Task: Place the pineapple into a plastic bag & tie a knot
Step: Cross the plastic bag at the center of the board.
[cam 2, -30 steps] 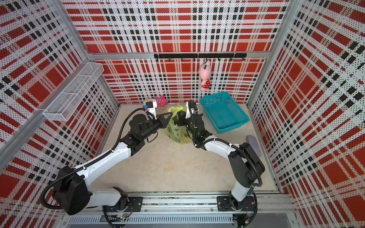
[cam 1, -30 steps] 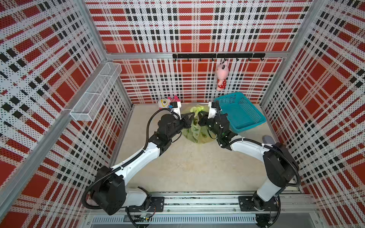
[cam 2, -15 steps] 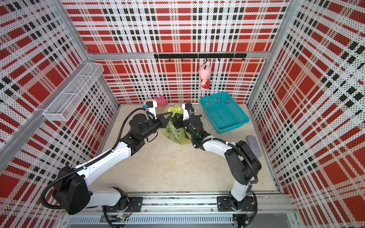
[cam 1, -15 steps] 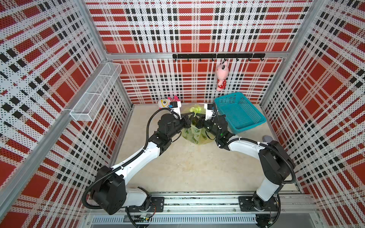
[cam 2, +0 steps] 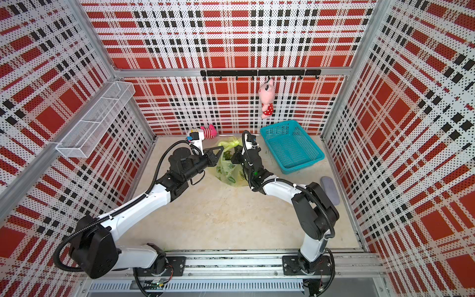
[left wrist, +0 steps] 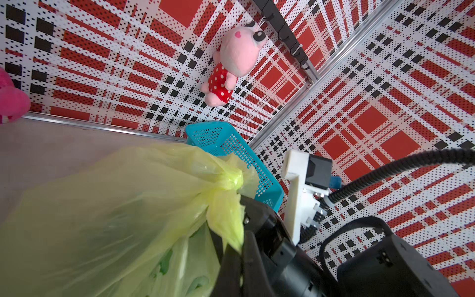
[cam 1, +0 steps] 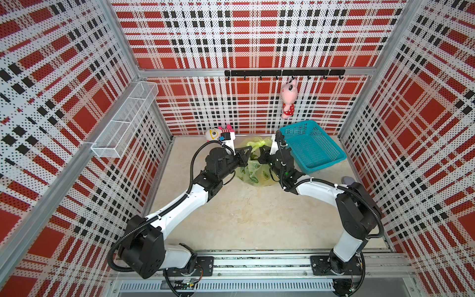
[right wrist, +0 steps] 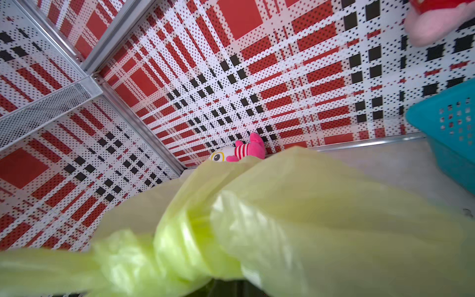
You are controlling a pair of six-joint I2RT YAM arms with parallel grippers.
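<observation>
Top views, both: thin, translucent yellow-green plastic bag (cam 1: 253, 173) stands on the beige floor panel (cam 1: 244, 218), at 12 o'clock from the arm rail and near the back wall. It is filled and bulging. Dark green shapes show through the film, but I cannot tell what is inside.

Neck is gathered. Left wrist view shows the knot (left wrist: 234, 180) as a tight bunched twist on top of the bag, with one handle end hanging from it. Right wrist view shows the same knot (right wrist: 180, 244), blurred, with a strand running off sideways.

Left gripper (cam 1: 249, 149) reaches in from 9 o'clock of the bag. Its jaws are fully closed to a point, tips on a handle end beside the knot. Right gripper (cam 1: 261, 158) reaches in from 3 o'clock, jaws also closed. In the left wrist view its black fingers (left wrist: 231, 267) pinch the handle strip just below the knot.

Surroundings, by clock from the bag:
- 2 o'clock: teal plastic mesh basket (cam 1: 312, 150), just beside the right gripper.
- 1 o'clock: pink plush doll in a red spotted dress (cam 1: 288, 99), hanging from the black hook rail (cam 1: 282, 72) on the back wall.
- 11 o'clock: white-and-pink striped plush fish (cam 1: 218, 133), lying against the back wall.
- 10 o'clock: white wire-mesh shelf (cam 1: 126, 118), on the side wall.
- 4 o'clock: flat grey oval object (cam 2: 330, 190), by the opposite wall.
</observation>
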